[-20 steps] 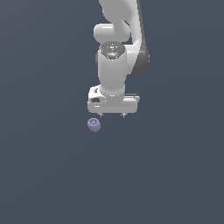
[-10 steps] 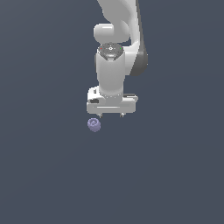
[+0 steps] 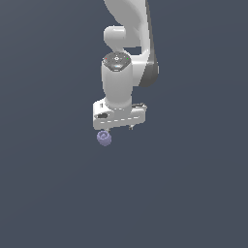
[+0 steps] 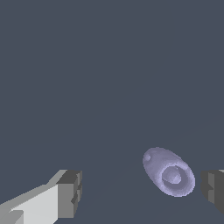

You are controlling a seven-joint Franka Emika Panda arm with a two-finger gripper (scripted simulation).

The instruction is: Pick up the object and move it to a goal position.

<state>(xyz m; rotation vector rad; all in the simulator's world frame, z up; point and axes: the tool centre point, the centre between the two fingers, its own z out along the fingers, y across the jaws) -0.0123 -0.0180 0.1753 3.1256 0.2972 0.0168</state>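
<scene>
The object [image 3: 103,138] is a small lavender lump with a spiral hollow, lying on the dark floor. My white gripper [image 3: 118,129] hangs just above it, its hand centred slightly toward the exterior view's right of the object. In the wrist view the object [image 4: 168,171] lies between the two dark fingertips [image 4: 70,192], much closer to one of them than to the other. The gripper [image 4: 142,190] is open, with a wide gap and nothing held.
A plain dark grey floor [image 3: 53,193] fills both views. The white arm [image 3: 128,29] rises from the hand toward the top of the exterior view.
The gripper hand has drifted slightly toward the exterior view's left, nearer over the object. The object has not moved.
</scene>
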